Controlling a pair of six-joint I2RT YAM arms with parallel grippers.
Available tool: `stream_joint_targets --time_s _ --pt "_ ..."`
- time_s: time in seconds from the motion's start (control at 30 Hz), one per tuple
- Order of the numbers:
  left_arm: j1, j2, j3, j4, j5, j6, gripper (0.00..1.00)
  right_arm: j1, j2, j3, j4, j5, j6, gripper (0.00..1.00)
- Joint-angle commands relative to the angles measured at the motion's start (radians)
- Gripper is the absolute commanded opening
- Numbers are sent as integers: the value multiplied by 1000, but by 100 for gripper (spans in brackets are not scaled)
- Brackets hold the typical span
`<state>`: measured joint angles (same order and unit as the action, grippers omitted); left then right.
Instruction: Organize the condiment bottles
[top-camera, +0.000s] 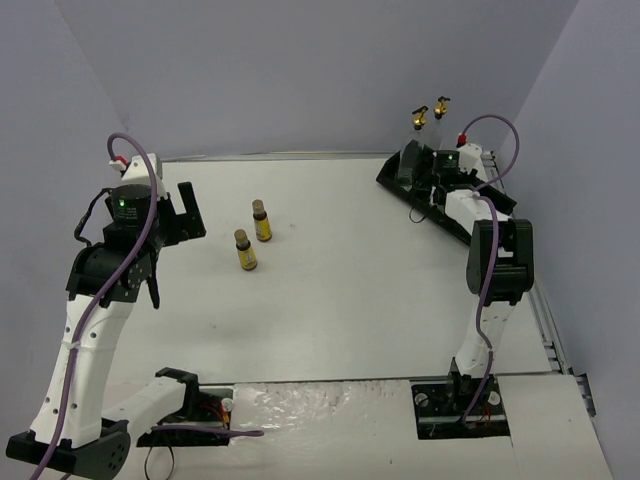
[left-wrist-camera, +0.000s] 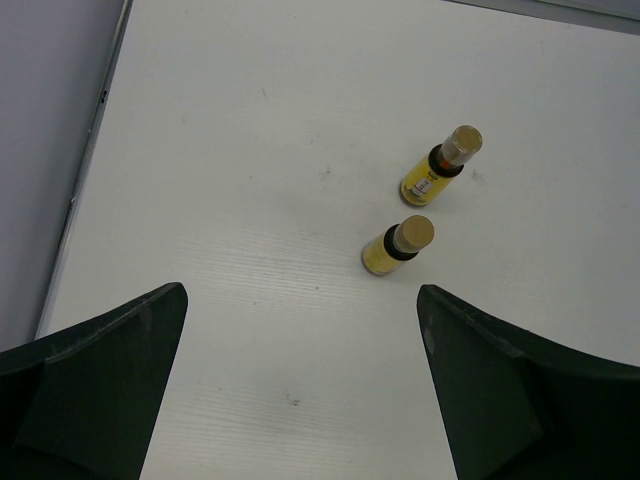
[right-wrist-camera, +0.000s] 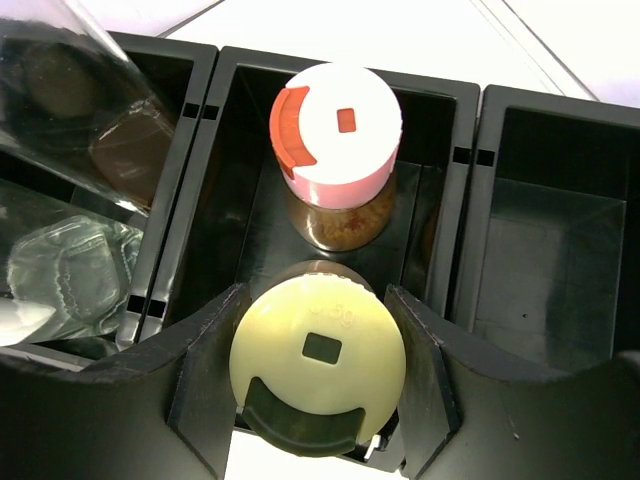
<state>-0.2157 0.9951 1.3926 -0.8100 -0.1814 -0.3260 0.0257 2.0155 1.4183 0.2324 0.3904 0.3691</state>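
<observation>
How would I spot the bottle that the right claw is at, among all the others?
Look to the black tray at the far right corner of the table. One compartment holds two wide-capped bottles: yours is the cream-capped bottle between the fingers of the right claw, not the pink-capped bottle behind it.

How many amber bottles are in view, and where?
2. Both stand upright on the table before the left pincer: the far bottle and the near bottle, not touching. The tray is partly covered, so others may be hidden.

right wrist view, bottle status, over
Right pincer shut on cream-capped bottle over black tray, beside pink-capped bottle. Left pincer open. Two amber brown-capped bottles on table.
</observation>
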Motion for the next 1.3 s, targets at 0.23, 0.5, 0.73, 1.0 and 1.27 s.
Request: stream_joint_targets --time_s 0.23,0.5,0.73,1.0,1.27 --pt "6 -5 65 48 -10 8 97 -4 0 79 30 -4 2 54" --pt "6 -4 71 45 -10 11 97 -4 0 83 10 12 11 72" --pt "6 -9 70 41 -15 11 97 9 -60 68 -19 21 31 72" --pt "6 -14 64 31 -23 4 97 99 -270 -40 -92 62 48 75" --pt "6 -23 55 6 -30 -2 97 370 -536 -193 -145 25 63 78"
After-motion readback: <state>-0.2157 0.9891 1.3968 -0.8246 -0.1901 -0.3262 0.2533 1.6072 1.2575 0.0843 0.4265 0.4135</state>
